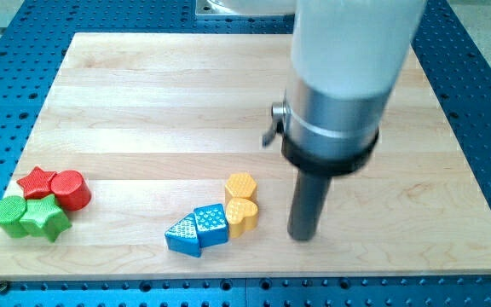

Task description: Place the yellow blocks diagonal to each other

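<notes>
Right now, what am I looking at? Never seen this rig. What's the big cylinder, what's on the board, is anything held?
The big pale cylinder is the end of a robot arm. It has no gripper, only a dark rod, and my tip slides on the wooden board to push blocks. Nothing is held.

There is one camera view, looking down at the board from above its near edge; where it is mounted is not on record.

Just left of my tip, apart from it, sit two yellow blocks touching: a yellow hexagon above a yellow heart. Against the heart lies a blue cube, then a blue triangle.

At the view's far left is a cluster: red star, red cylinder, green cylinder, green star.
</notes>
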Motion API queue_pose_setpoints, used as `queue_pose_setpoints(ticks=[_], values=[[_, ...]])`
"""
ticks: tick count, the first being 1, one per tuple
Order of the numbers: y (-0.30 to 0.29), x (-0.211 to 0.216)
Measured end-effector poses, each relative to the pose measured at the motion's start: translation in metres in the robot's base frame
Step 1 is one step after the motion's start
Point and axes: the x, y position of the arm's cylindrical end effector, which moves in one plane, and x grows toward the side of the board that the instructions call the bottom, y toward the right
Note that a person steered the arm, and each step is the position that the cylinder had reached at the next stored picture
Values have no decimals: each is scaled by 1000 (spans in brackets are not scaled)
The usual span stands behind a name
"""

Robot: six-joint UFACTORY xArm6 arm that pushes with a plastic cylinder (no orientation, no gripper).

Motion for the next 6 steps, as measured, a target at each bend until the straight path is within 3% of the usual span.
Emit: queue_pose_setpoints(ticks=[2,3,4,6], values=[[-137,2],[-99,-16],[-89,-3],[-53,-90]])
